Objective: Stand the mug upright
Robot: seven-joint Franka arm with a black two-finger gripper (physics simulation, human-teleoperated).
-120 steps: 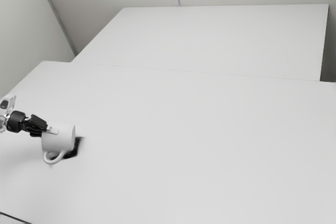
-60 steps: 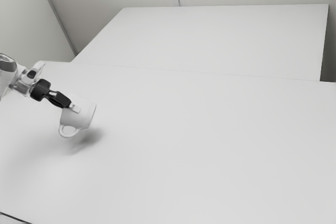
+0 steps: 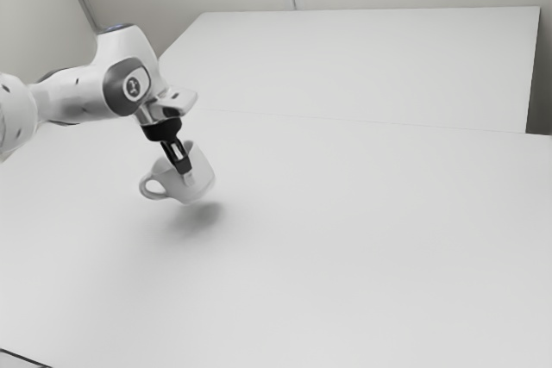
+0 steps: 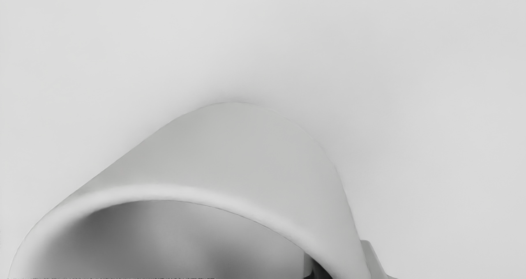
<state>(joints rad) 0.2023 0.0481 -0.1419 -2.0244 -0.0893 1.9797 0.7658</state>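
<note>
In the exterior view, my gripper (image 3: 187,177) is shut on the side wall of the white mug (image 3: 203,180). The mug hangs tilted above the white table, its mouth up toward the exterior view's upper left and its handle (image 3: 148,187) at the exterior view's left. From the wrist view, the gripper (image 4: 340,263) has one finger inside the mug (image 4: 230,155) and the other against its outer wall, near the rim. The mug's handle is hidden there.
The mug's shadow falls on the white table (image 3: 362,239), apart from its base. A second pale surface (image 3: 362,66) lies beyond the table's far edge, with walls behind it. A dark cable-like line (image 3: 24,358) crosses the near left corner.
My hand has carried the mug up off the table and toward the exterior view's right. It has swung to point more steeply down, and the mug has turned with it, its mouth now tipped more upward.
</note>
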